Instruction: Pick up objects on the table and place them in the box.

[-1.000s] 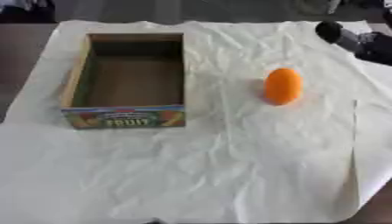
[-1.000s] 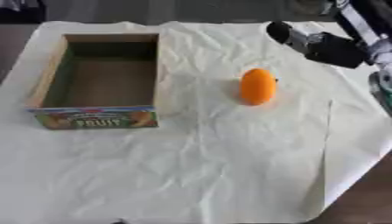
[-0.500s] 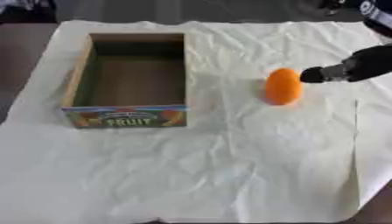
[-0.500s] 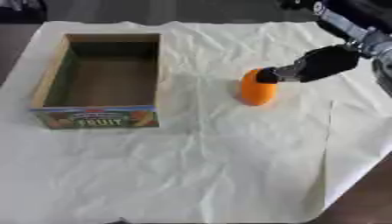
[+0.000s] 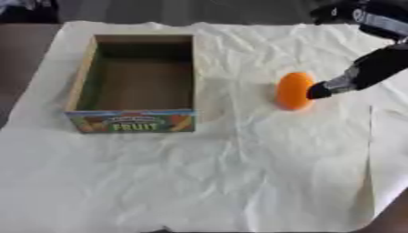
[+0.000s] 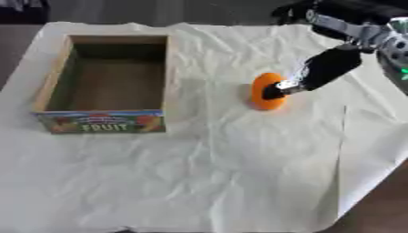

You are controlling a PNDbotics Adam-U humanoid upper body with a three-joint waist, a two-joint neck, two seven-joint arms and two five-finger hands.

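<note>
An orange fruit-shaped object (image 5: pixel 293 90) lies on the white paper, to the right of the box. The cardboard box (image 5: pixel 78 79) with a "FRUIT" label on its front stands open and has nothing in it. My right hand (image 6: pixel 318 70) reaches in from the upper right, and one dark fingertip hovers well above the orange. My left hand shows in neither view.
Crinkled white paper (image 5: pixel 239 173) covers the table; dark tabletop (image 5: pixel 24 63) shows along the left edge and at the lower right corner. My right forearm (image 5: pixel 374 18) crosses the upper right corner.
My right hand has come down from the upper right but is still well above the orange. The orange and the box have stayed where they were.
</note>
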